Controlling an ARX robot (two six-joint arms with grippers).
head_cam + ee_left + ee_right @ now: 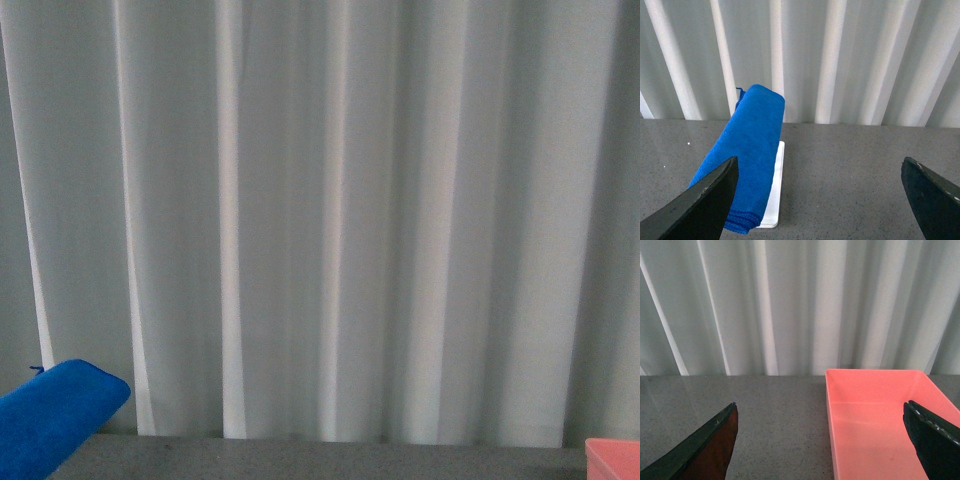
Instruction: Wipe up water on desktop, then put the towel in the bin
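Item one, the desktop [320, 460]: you see a dark grey speckled desk whose far edge meets a pale pleated curtain [320, 200]. Item two, the towel [747, 145]: a bright blue fluffy cloth, folded into a long thick band, lying aslant over a flat white tray [774, 195] at the desk's left side, its upper end raised toward the far edge; what props it is hidden. Item three, the bin [880, 420]: a salmon-pink box at the desk's right side, its back wall close to the far edge, nothing visible inside. Item four, your left gripper [820, 200]: jaws spread wide and holding nothing, the towel showing beside one fingertip [705, 205]. Item five, your right gripper [820, 442]: jaws likewise spread wide and holding nothing, facing the bin's near left wall.
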